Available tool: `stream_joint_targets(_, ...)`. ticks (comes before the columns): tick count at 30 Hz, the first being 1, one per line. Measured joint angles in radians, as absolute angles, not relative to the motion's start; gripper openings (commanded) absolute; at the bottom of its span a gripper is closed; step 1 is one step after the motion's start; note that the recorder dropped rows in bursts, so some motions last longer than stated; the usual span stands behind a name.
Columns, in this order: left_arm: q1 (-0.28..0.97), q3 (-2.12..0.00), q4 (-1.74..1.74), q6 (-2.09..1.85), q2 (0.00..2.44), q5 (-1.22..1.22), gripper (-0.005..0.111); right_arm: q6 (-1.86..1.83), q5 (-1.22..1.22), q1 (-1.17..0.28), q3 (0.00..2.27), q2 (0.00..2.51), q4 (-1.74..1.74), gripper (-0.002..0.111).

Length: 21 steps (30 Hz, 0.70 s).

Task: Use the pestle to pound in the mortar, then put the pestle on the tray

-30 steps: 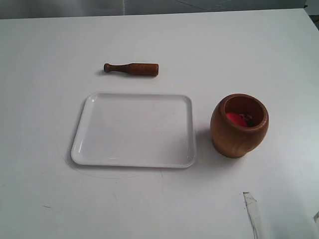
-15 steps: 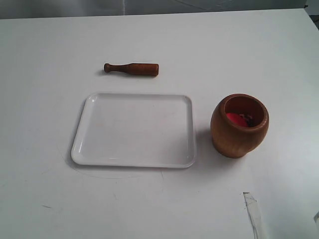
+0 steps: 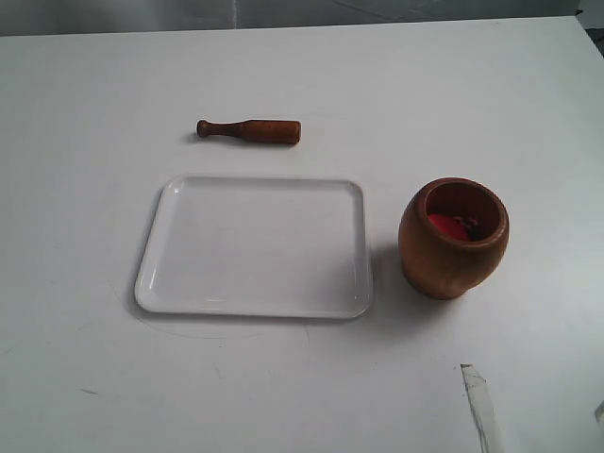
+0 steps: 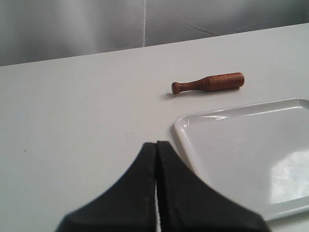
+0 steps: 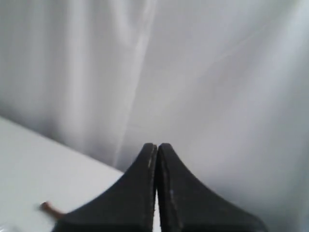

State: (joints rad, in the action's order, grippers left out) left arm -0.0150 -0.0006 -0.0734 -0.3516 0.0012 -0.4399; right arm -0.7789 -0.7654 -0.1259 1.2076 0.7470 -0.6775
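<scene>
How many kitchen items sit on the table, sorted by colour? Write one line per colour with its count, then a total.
Brown wood: 2, the pestle and the mortar
White: 1, the tray
Total: 3
The red contents inside the mortar are not counted.

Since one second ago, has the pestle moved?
No. The pestle lies where it was, with the same gap from the tray in the exterior view.
</scene>
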Motion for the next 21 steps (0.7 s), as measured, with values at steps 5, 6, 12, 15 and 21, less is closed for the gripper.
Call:
stream_joint_targets(5,-0.015,-0.001,-0.073,-0.352,0.001,-0.44,0.0,-0.872,-1.005,-0.126,1.381,1.027,-0.835,0.0)
stream_joint_targets(6,-0.015,-0.001,-0.073,-0.352,0.001,-0.44,0.0,-0.876,-1.035,-0.126,1.412,1.084,-0.844,0.0)
stream_joint_targets(12,-0.015,-0.001,-0.073,-0.352,0.001,-0.44,0.0,-0.899,-1.082,-0.161,1.53,1.349,-0.796,0.0)
stream_joint_targets(15,-0.015,-0.001,-0.073,-0.352,0.001,-0.44,0.0,-0.902,-1.051,-0.263,1.575,1.46,-0.685,0.0)
stream_joint_targets(21,-0.015,-0.001,-0.073,-0.352,0.001,-0.44,0.0,-0.906,-0.923,-0.49,1.675,1.692,-0.461,0.0)
